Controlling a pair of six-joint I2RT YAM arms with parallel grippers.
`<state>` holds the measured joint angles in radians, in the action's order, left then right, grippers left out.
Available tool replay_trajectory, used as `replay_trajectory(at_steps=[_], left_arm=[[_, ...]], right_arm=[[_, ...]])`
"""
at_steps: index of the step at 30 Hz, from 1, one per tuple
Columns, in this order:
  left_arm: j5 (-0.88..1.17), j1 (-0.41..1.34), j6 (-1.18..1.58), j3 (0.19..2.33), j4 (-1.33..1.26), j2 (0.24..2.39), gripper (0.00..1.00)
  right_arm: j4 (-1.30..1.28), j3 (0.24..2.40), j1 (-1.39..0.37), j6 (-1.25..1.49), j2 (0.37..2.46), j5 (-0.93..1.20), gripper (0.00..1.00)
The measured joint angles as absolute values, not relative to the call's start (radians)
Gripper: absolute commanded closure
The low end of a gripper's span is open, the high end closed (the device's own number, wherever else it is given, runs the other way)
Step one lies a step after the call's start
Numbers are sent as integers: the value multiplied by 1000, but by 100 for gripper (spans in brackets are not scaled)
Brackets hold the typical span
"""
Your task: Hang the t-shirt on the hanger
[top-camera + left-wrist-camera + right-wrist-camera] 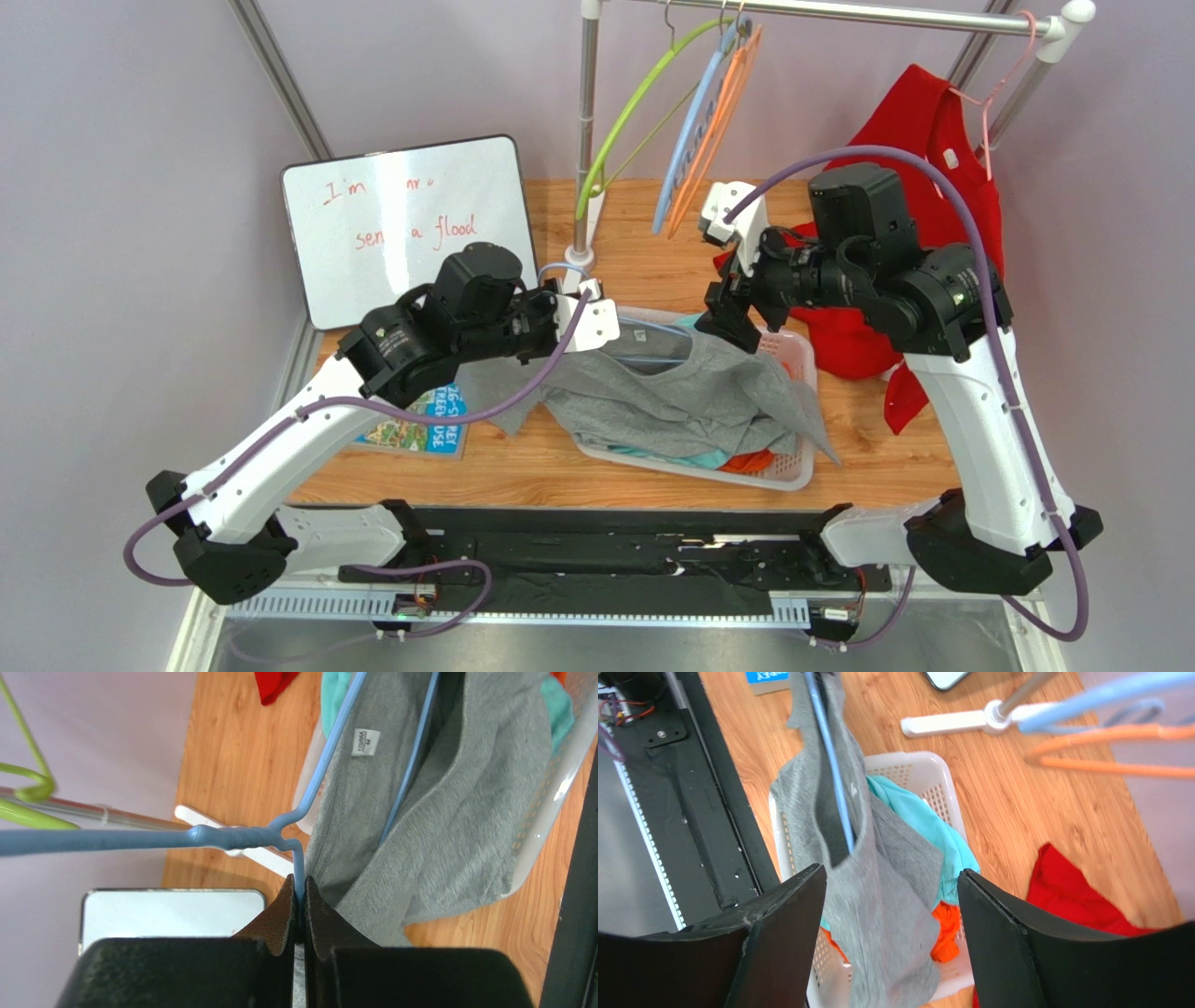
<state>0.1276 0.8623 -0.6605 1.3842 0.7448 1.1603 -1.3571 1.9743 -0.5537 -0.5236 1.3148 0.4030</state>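
Observation:
The grey t-shirt hangs over the white basket, draped on the thin periwinkle hanger. Its white neck label shows, and the hanger's wires run through the neck opening. My left gripper is shut on the hanger's wire just below the twisted neck, and the hook points left. In the top view the left gripper sits at the shirt's left shoulder. My right gripper stands open above the t-shirt. The cloth hangs below its jaws without touching them. The right gripper hovers over the shirt's right shoulder.
The basket holds teal and orange garments. A red t-shirt hangs at the right of the rail, which also carries green, blue and orange hangers. A whiteboard and a book lie at the left.

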Motion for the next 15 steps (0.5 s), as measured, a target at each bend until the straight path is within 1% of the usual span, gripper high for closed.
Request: replay_trajectory(at_steps=[5,6,8,12,15], left_arm=[[133,877,-664,1526,791,1214,100],[136,876,-666,1541,794,1221,100],[150,876,-672,1555,799,1225,100],[194,877,-697,1565,815,1226,100],[221,883,-717,1574,834,1226,100]], right_arm=[[-1356,1999,-660,-532,1346,414,33],[-1354,1991,-680,-532,1349,415,37],[-1356,1967,-707,-533,1348,414,40],[-1357,1930,-727,-541,1347,408,50],[-1361,1929,-733,-545,1349,411,49]])
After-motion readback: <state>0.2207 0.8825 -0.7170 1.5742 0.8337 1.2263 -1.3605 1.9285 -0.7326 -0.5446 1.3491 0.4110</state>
